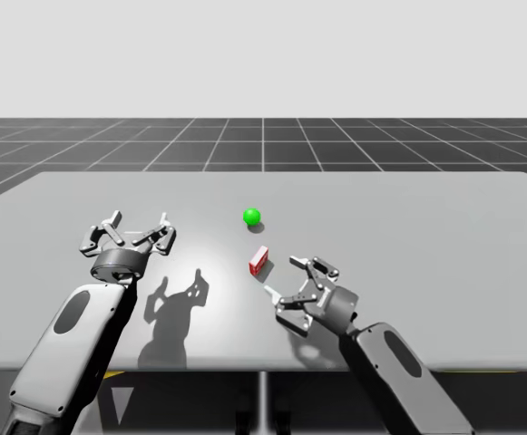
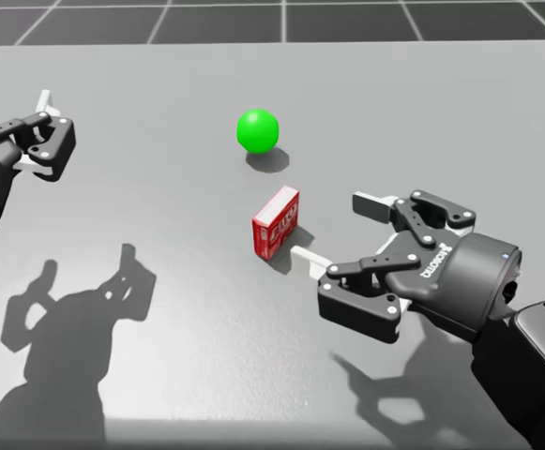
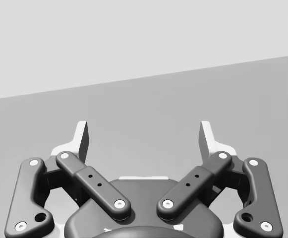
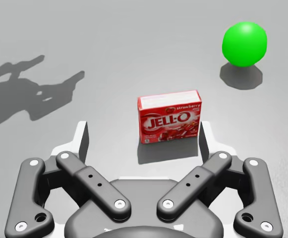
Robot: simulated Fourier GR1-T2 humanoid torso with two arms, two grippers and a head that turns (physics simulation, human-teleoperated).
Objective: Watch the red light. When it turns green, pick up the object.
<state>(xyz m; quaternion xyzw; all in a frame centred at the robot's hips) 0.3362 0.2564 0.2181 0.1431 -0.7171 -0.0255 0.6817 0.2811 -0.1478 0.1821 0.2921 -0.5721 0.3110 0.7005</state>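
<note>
The red box [image 1: 258, 261] stands on the grey table [image 1: 444, 236] in the high view, near the green light [image 1: 251, 217]. My right gripper [image 1: 281, 276] is just beside it. My left gripper [image 1: 139, 222] is well apart, wide open and holding nothing. In the right wrist view the box stands just ahead of the spread fingers [image 4: 82, 141], apparently not touching them.

Free room all round red box [image 1: 258, 261]; green ball [image 1: 251, 217] just beyond.
</note>
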